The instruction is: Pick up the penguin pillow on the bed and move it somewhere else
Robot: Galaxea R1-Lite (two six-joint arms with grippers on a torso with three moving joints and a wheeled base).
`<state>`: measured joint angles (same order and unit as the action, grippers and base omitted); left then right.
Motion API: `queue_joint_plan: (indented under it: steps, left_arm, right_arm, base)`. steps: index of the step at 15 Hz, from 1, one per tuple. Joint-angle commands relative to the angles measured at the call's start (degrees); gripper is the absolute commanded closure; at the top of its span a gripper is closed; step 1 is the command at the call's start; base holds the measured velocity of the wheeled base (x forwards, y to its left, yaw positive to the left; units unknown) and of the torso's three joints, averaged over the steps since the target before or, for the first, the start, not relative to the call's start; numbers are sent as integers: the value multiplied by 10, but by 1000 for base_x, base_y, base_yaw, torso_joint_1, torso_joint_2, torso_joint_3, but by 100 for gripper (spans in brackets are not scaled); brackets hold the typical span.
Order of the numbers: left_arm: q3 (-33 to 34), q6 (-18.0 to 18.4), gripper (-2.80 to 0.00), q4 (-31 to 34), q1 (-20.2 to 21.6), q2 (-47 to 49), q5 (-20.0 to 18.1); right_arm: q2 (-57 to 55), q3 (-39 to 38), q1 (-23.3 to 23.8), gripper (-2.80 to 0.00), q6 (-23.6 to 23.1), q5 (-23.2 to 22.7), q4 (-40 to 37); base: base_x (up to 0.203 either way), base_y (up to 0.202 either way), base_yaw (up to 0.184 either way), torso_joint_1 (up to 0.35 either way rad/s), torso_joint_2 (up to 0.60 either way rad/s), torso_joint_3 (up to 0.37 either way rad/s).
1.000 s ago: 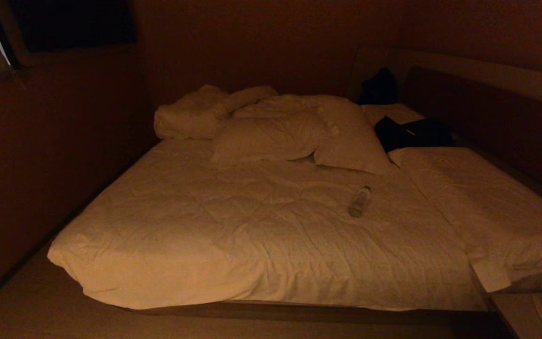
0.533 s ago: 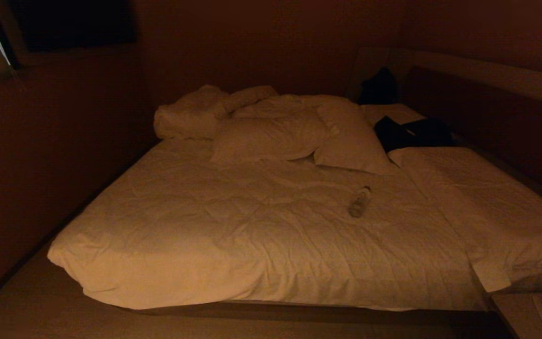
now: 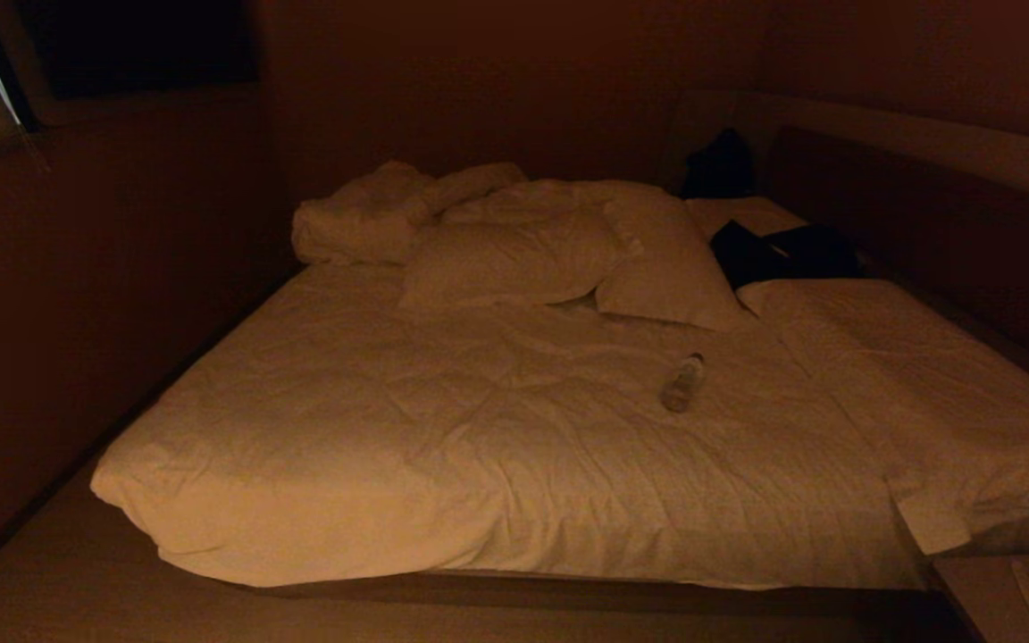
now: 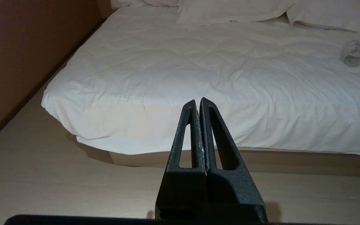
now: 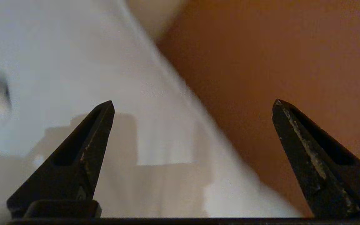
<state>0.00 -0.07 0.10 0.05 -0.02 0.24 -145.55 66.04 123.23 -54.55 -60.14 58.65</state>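
Clearly the right tool [image 5: 192,106] stands spread wide and empty, touching nothing, over a blurred white surface beside an orange-brown wall [image 5: 277,62]. The left tool [image 4: 197,104] has its fingers pressed together, holding nothing, low above the floor [image 4: 58,187] in front of the bed [image 3: 443,464]. On the bed lie white pillows [image 3: 497,263] and a bottle [image 3: 682,382]; no penguin pillow can be made out.

Bedroom, prob. a hotel rm. Big low bed [image 3: 497,446] w/ rumpled white duvet, plain white pillows [image 3: 568,254] heaped at the far end ahead of the parked left claw [image 4: 197,100]. Padded headboard [image 3: 925,196] along one side, nightstand corner [image 3: 997,598] at the near end, dark wall panels, pale wood floor [image 4: 58,187] under that claw.
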Motion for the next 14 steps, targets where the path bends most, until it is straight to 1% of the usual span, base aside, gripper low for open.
queue_joint_plan:
  steps: [1,3,5,7,8,9,10,11,12,14]
  left_arm:
    - [0,0,0,0,0,0,0]
    - [0,0,0,0,0,-1,0]
    - [0,0,0,0,0,-1,0]
    - [0,0,0,0,0,0,0]
    - [0,0,0,0,0,0,0]
    - [0,0,0,0,0,0,0]
    - [0,0,0,0,0,0,0]
    - [0,0,0,0,0,-1,0]
    - [0,0,0,0,0,0,0]
    - [0,0,0,0,0,0,0]
  right_arm:
    - [52,-8,-34,-280,88,33,11]
    - [85,-32,-93,-280,167,92,28]
    - [96,-77,-154,-280,221,161,63]
    - [99,-131,-205,-280,263,207,101]
    - [101,-162,-228,-280,272,219,111]
    - [108,-191,-255,-50,277,231,115]
    - [117,-218,-284,0,282,247,117]
    - [130,-237,-312,0,295,265,118]
    - [145,-252,-343,0,320,284,119]
    - [166,-281,-410,0,374,335,119]
  base:
    - [0,0,0,0,0,0]
    - [0,0,0,0,0,0]
    - [0,0,0,0,0,0]
    - [0,0,0,0,0,0]
    - [0,0,0,0,0,0]
    - [0,0,0,0,0,0]
    - [0,0,0,0,0,0]
    - [0,0,0,0,0,0]
    - [0,0,0,0,0,0]
    - [0,0,0,0,0,0]
